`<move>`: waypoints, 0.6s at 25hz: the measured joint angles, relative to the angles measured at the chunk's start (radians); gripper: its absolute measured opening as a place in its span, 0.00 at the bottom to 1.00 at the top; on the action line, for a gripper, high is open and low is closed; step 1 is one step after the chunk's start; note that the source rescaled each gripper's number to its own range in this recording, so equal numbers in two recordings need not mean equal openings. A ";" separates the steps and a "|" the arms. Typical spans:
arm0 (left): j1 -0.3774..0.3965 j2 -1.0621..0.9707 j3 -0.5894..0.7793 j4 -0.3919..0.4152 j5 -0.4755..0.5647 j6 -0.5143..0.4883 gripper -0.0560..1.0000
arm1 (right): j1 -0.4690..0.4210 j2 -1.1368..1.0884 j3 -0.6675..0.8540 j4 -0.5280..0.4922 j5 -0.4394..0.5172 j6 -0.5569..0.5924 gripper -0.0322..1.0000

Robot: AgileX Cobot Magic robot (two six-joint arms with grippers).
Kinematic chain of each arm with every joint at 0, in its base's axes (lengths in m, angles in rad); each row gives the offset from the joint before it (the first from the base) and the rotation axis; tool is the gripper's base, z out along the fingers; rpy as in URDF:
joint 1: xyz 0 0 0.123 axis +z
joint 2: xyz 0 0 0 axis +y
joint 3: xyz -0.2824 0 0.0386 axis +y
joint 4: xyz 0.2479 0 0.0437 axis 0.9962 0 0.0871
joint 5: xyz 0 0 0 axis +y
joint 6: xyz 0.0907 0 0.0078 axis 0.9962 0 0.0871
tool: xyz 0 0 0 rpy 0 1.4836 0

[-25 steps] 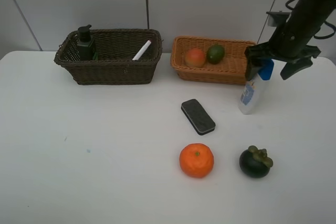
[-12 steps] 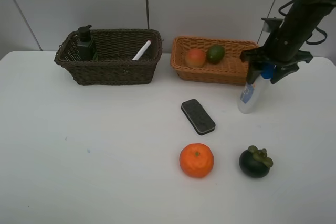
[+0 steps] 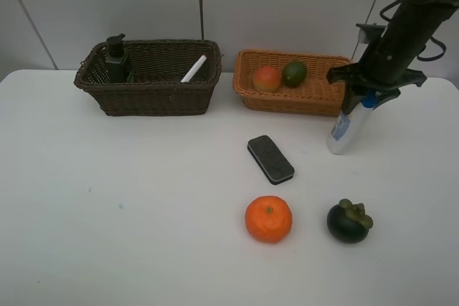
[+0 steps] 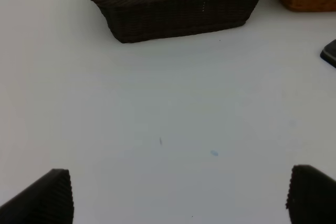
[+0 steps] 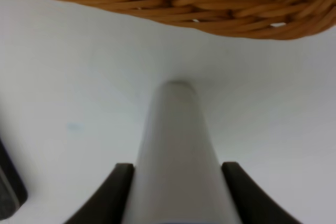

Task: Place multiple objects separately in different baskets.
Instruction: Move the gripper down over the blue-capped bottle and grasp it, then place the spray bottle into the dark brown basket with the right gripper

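Your right gripper (image 3: 358,95) jaws grip the tilted white bottle (image 3: 341,132) on the desk (image 3: 143,198); left gripper (image 4: 178,198) jaws stand wide

We see bright, even light and faint, soft shadows on the worktop (image 3: 143,213); the white bottle (image 5: 176,124) inside the right end effector (image 5: 177,182) looks blurred.

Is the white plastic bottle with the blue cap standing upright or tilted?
Tilted: the bottle leans, base on the white table, capped top clamped in the right gripper.
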 joint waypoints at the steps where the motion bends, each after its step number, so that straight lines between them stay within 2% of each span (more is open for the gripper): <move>1: 0.000 0.000 0.000 0.000 0.000 0.000 1.00 | 0.000 -0.006 0.001 -0.002 0.005 0.000 0.04; 8: 0.000 0.000 0.000 0.000 0.000 0.000 1.00 | 0.033 -0.106 -0.027 -0.019 0.044 0.000 0.04; 12: 0.000 0.000 0.000 0.000 0.000 0.000 1.00 | 0.134 -0.125 -0.132 -0.006 0.043 0.000 0.04; 15: 0.000 0.000 0.000 0.000 0.000 0.000 1.00 | 0.223 -0.108 -0.232 0.028 0.005 0.000 0.04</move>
